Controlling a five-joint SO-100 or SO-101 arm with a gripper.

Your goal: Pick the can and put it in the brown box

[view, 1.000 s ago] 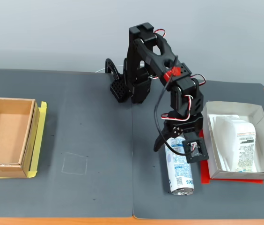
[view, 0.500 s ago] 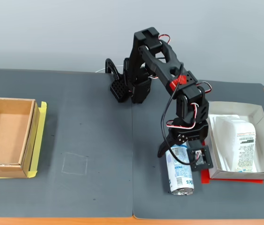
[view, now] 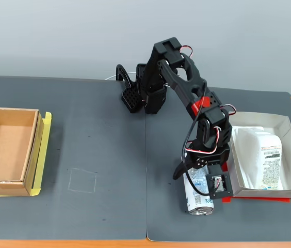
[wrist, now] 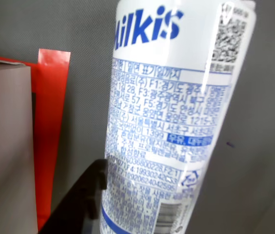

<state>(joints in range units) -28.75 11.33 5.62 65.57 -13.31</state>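
We're right over the can (view: 199,194), which lies flat on the mat, long axis running toward the camera in the fixed view. Our gripper (view: 197,174) straddles it, jaws spread and not yet clamped. The white box (view: 285,155) sits just beside on the right; the brown box (view: 9,151) waits far left.

White can (view: 199,194) flat on mat; empty brown box (view: 7,151) far left.
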